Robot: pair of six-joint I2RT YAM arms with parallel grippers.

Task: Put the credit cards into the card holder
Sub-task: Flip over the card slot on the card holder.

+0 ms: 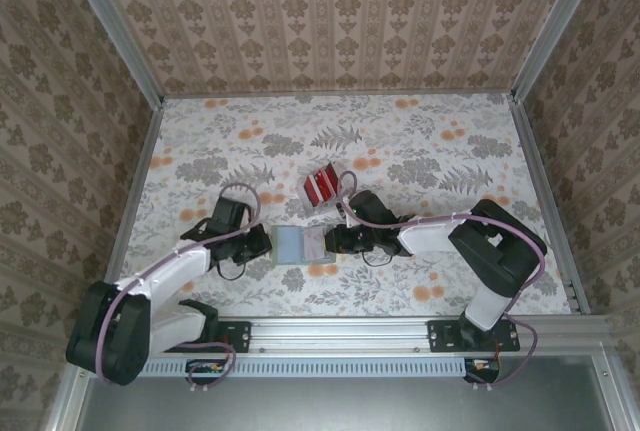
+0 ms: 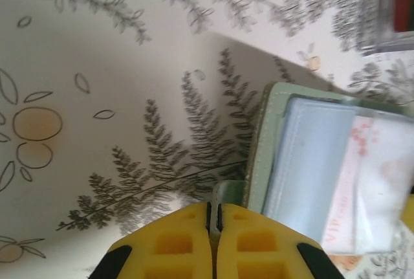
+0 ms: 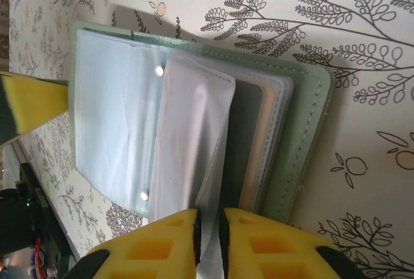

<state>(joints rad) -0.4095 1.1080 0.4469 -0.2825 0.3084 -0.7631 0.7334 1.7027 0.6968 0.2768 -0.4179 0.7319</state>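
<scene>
Pinned open on the flowered tabletop (image 1: 420,151): flat sage-green folding card holder (image 1: 290,243), left gripper (image 2: 215,217) pressed shut on its cover edge, right gripper (image 3: 208,227) nipping a clear plastic sleeve (image 3: 187,130) inside. Fanned glossy red credit cards (image 1: 322,186) lying just beyond it, outside the pockets. Risks flopping shut or skidding on a slipped pinch, or creasing the sleeve under a hard tug.
</scene>
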